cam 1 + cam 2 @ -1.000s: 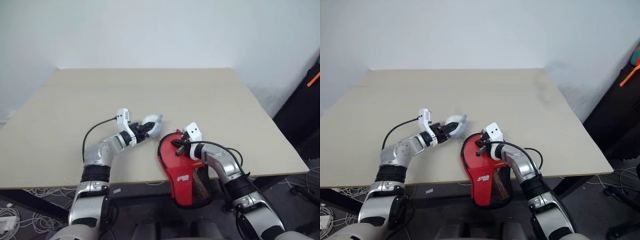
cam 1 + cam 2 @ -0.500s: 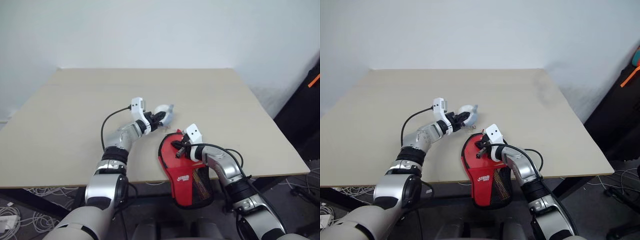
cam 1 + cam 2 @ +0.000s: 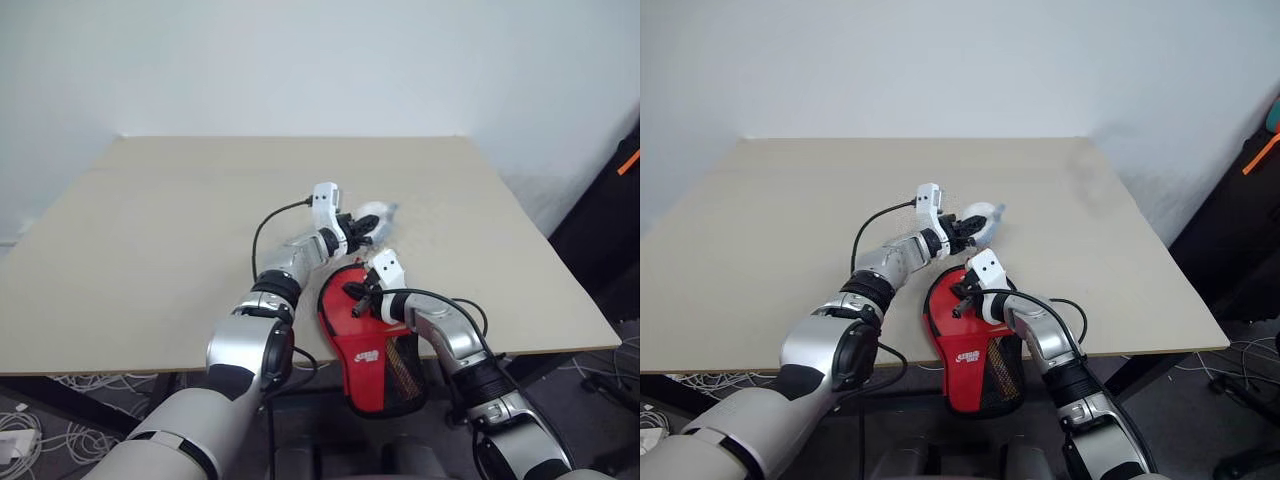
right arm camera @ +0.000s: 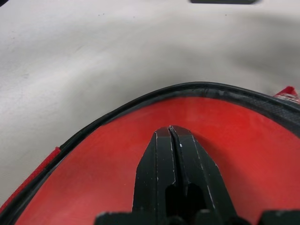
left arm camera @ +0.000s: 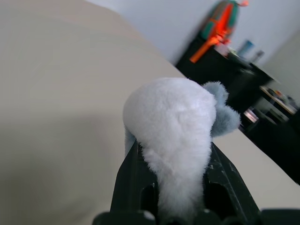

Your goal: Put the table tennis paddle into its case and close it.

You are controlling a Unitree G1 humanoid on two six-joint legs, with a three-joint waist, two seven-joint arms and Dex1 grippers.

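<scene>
The red case (image 3: 362, 345), with a small white logo and a black mesh part (image 3: 402, 365), lies at the table's front edge, and its narrow end hangs over the edge. My right gripper (image 3: 354, 294) is shut with nothing in it, and its tips (image 4: 171, 129) rest on a red face edged in black. I cannot tell the table tennis paddle apart from the case. My left gripper (image 3: 360, 222) hovers just behind the case's round end. It is shut on a fluffy white and grey soft toy (image 5: 171, 117), which sticks out beyond the fingers (image 5: 131, 171).
The beige table (image 3: 150, 230) stretches wide to the left and behind the arms. Its right edge runs beside dark furniture (image 3: 610, 230) with an orange item. Loose cables lie on the floor under the front edge (image 3: 60, 385).
My left arm has swung to the right and a little farther back with the soft toy, ending just behind the case. The right gripper and the case have stayed put.
</scene>
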